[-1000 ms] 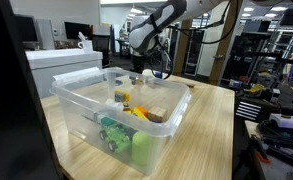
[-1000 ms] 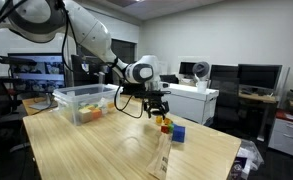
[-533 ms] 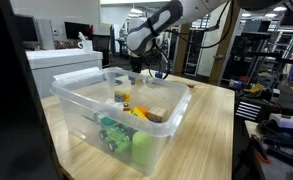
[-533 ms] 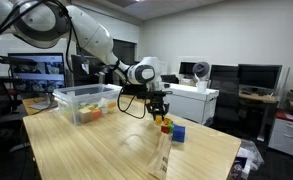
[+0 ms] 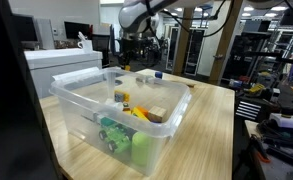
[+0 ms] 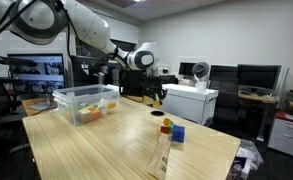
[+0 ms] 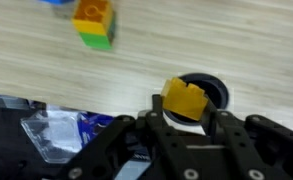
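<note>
In the wrist view my gripper (image 7: 183, 110) is shut on a yellow block (image 7: 184, 98), which sits tilted between the two black fingers (image 7: 154, 112). Below it on the wooden table (image 7: 246, 40) lies an orange block stacked on a green one (image 7: 94, 22), beside a blue block (image 7: 54, 2) at the top edge. A black round opening (image 7: 216, 90) in the table shows behind the yellow block. In an exterior view the gripper (image 6: 158, 92) hangs well above the table, up and to the left of the stacked blocks (image 6: 166, 126) and the blue block (image 6: 178, 132).
A clear plastic bin (image 5: 81, 100) with several toys stands on the table; it also shows in an exterior view as the bin (image 6: 86, 103). A long pale object (image 6: 161, 158) lies flat near the table's front edge. Desks, monitors and shelves surround the table.
The gripper was open low over the stacked blocks; it has shut on the yellow block and risen well above the table with it.
</note>
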Motion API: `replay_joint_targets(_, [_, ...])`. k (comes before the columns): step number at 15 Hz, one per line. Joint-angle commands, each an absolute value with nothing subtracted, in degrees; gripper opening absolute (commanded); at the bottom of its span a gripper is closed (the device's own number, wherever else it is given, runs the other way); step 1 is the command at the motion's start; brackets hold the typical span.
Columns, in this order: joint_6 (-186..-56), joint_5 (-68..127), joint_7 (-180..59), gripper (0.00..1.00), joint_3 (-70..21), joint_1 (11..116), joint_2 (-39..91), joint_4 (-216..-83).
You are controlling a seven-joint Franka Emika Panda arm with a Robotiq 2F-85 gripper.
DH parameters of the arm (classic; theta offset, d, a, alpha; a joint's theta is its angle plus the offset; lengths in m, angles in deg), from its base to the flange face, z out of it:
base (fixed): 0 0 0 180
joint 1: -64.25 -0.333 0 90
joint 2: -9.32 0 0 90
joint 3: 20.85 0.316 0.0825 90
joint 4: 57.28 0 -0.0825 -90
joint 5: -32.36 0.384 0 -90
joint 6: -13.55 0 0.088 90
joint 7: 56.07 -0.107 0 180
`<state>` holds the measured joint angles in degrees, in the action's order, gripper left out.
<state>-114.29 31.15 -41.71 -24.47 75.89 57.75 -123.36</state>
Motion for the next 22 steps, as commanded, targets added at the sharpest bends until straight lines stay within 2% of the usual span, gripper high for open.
replay_joint_targets(1, [-113.69,36.81,-37.76,0.14,-17.21,76.23,48.14,-130.75])
replay_joint_targets(7, [-109.51,48.53,-25.05,0.14,-7.99,76.97,31.69,-145.56])
replay_joint_targets(12, [-92.53,50.63,-23.29,0.14,-11.54,74.06,20.67,-155.42])
replay_joint_targets(13, [-90.6,49.54,-23.6,0.64,-12.37,73.3,20.07,-156.09])
replay_joint_targets(14, [-89.32,49.3,-23.91,0.65,-13.16,72.66,19.43,-156.91])
replay_joint_targets(15, [-88.55,48.87,-24.29,0.7,-14.05,71.99,19.2,-157.45])
replay_joint_targets(17, [-91.46,46.58,-26.89,0.96,-17.23,70.8,23.71,-153.74])
replay_joint_targets(18, [-94.58,45.14,-27.82,1.0,-18.78,71.34,26.76,-151.1])
replay_joint_targets(22, [-108.73,39.31,-30.64,1.0,-25.08,75.21,39.49,-141.65])
